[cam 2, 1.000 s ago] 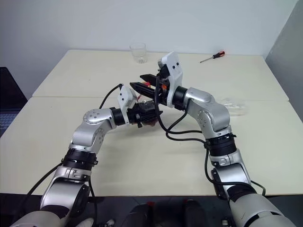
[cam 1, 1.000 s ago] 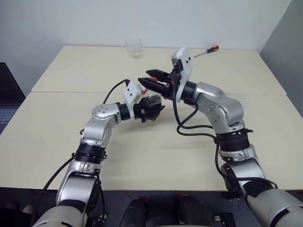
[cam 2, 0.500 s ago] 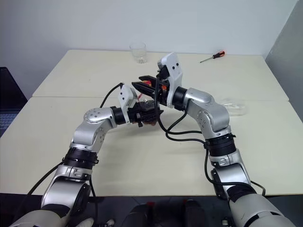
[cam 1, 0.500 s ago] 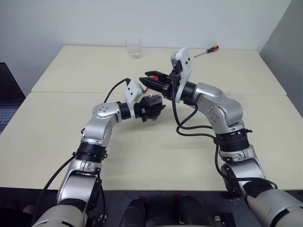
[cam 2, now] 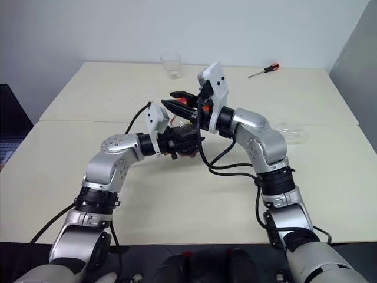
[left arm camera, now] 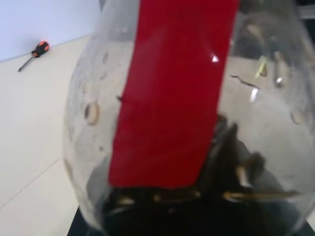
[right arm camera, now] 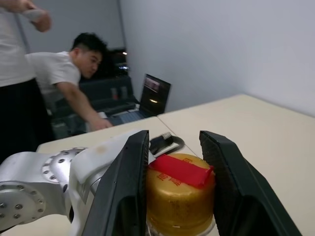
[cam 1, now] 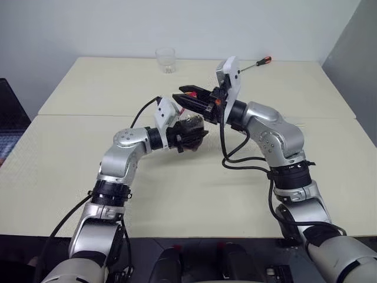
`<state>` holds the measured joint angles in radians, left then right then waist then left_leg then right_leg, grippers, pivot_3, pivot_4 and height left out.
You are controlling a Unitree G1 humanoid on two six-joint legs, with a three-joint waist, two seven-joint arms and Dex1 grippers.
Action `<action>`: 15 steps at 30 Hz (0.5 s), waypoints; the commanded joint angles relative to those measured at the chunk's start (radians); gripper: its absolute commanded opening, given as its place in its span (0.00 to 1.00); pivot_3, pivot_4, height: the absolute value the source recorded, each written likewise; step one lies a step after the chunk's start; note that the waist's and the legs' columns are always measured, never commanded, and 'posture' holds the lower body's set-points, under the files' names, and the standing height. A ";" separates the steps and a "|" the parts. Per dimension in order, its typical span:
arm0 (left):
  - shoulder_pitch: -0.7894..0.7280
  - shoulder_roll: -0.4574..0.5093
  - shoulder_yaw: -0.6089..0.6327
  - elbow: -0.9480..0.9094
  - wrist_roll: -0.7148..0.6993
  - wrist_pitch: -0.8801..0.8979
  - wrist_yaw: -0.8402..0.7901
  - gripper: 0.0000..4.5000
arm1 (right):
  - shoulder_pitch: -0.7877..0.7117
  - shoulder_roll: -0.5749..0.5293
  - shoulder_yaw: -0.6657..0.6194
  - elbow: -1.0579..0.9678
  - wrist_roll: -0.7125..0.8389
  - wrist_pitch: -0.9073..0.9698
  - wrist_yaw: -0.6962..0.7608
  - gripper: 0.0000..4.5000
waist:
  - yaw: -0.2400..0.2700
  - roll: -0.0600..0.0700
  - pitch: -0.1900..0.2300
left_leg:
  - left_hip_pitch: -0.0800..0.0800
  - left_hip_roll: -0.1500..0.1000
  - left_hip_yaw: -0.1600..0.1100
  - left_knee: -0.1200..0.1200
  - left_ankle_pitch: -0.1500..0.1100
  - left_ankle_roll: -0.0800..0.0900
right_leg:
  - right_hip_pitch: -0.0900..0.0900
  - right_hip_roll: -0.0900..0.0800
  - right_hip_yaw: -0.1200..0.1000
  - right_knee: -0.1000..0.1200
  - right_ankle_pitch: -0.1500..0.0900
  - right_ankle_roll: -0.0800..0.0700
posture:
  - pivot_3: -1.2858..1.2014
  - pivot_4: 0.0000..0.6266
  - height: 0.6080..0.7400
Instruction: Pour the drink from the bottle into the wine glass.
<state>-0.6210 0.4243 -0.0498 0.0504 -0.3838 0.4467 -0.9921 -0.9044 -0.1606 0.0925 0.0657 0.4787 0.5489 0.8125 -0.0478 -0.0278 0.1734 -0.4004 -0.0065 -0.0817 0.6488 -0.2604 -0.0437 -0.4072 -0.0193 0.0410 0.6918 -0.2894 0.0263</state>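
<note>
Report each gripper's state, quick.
Left gripper: shut on the bottle.
Right gripper: fingers either side of the bottle's cap; closed on it.

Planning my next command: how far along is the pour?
Done: the left gripper holds the bottle up off the table. In hand: the right gripper is closed on the cap, which is still on. Left: taking the cap off, then all of the pouring.

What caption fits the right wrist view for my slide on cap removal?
Right gripper black fingers flank the clear plastic bottle's yellow cap, bottle held by the left arm.
</note>
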 commanded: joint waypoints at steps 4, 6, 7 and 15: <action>0.076 -0.008 0.005 -0.340 -0.155 0.124 0.021 0.43 | -0.007 -0.045 0.038 -0.012 0.044 -0.043 0.205 0.29 | -0.006 0.000 0.000 | 0.000 0.000 -0.001 0.000 0.000 0.000 | 0.000 0.000 0.000 0.000 0.000 0.000 | 0.52 0.24 1.00; 0.104 -0.016 0.013 -0.401 -0.183 0.144 0.042 0.43 | -0.015 -0.051 0.052 -0.009 0.059 -0.047 0.273 0.29 | -0.006 0.000 0.000 | 0.000 0.000 -0.001 0.000 0.000 0.000 | 0.001 0.000 -0.001 0.000 0.000 0.000 | 0.52 0.24 1.00; 0.118 -0.017 0.015 -0.430 -0.199 0.158 0.048 0.43 | -0.017 -0.055 0.063 -0.011 0.065 -0.050 0.311 0.29 | -0.006 0.000 0.000 | 0.000 0.000 -0.001 0.000 0.000 0.000 | 0.001 0.000 -0.001 0.000 0.000 0.000 | 0.52 0.24 1.00; 0.189 0.022 0.026 -0.573 -0.297 0.246 0.060 0.43 | -0.026 -0.079 0.134 -0.003 0.056 -0.086 0.508 0.29 | -0.005 0.000 0.000 | 0.001 0.000 -0.001 0.000 0.000 0.000 | 0.001 0.000 -0.001 0.000 0.000 0.000 | 0.52 0.24 1.00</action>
<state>-0.3960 0.4663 -0.0268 -0.3961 -0.5782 0.7034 -0.9062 -0.9170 -0.2411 0.1563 0.0617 0.5719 0.4918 1.2874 -0.0527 -0.0278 0.1734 -0.3996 -0.0062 -0.0826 0.6493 -0.2604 -0.0436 -0.4062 -0.0193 0.0404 0.6920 -0.2895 0.0263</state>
